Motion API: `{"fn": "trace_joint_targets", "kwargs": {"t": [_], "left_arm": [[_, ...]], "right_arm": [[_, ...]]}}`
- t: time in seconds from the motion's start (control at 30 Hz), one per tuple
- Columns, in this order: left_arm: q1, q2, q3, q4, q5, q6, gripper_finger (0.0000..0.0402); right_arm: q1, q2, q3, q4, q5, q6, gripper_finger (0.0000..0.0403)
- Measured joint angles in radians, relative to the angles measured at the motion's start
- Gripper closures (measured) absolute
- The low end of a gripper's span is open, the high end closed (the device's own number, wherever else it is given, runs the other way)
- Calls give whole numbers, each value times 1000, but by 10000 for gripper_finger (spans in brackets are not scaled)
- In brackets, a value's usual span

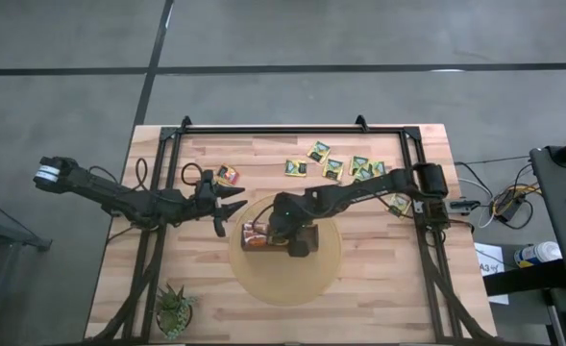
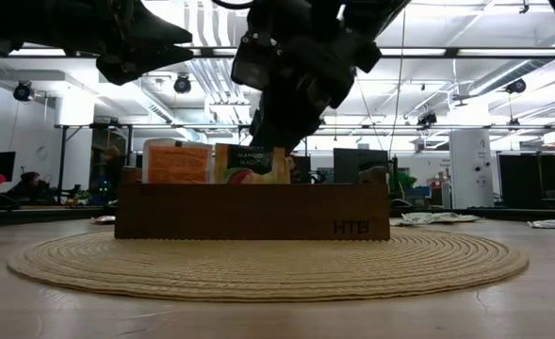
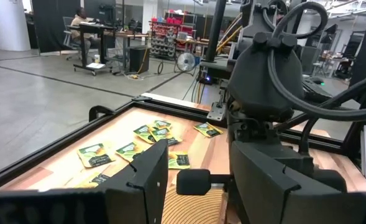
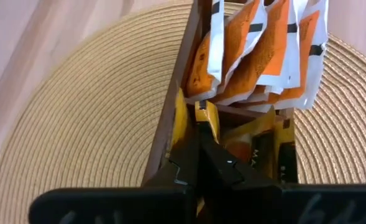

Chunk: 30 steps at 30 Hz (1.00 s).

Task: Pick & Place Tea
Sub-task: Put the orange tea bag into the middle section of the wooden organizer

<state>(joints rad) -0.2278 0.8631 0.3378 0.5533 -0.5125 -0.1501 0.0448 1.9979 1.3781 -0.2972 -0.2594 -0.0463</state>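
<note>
Wooden surface: pale planks, carrying a round woven mat near the middle.
Box: long, dark-brown wood, resting on the mat; orange sachets standing upright in one compartment, a green-and-yellow sachet beside them in the low view.
Right claw: lowered into the box, fingers pressed together, clenched on the edge of a yellow-orange sachet just beside the box's inner wall.
Right arm: reaching from the right side of the surface across to the box.
Left claw: hovering just left of the mat, fingers parted, grasping nothing.
Loose tea sachets: scattered flat on the surface beyond the mat, mostly green-and-yellow; one red-and-yellow sachet lying apart, near the left claw.
Plant: small, green and spiky, at the near left corner of the surface.
Black frame: running along the far edge of the surface.
</note>
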Motion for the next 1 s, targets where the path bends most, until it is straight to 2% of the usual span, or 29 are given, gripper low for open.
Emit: {"fn": "trace_joint_targets", "kwargs": {"t": [0.47, 0.53, 0.63, 0.67, 1.0], "left_arm": [[0, 0, 0, -2, 0, 1, 232], [0, 0, 0, -2, 0, 1, 232], [0, 0, 0, -2, 0, 9, 232], [0, 0, 0, -2, 0, 10, 232], [0, 0, 0, -1, 0, 10, 232]], "right_arm": [[-16, -113, 6, -74, -5, -19, 394], [-13, -120, 6, -86, -48, -18, 394], [6, -118, 6, -88, -196, -36, 394], [17, -116, 6, -83, -215, -39, 394], [32, -45, 2, 0, -287, -33, 394]]}}
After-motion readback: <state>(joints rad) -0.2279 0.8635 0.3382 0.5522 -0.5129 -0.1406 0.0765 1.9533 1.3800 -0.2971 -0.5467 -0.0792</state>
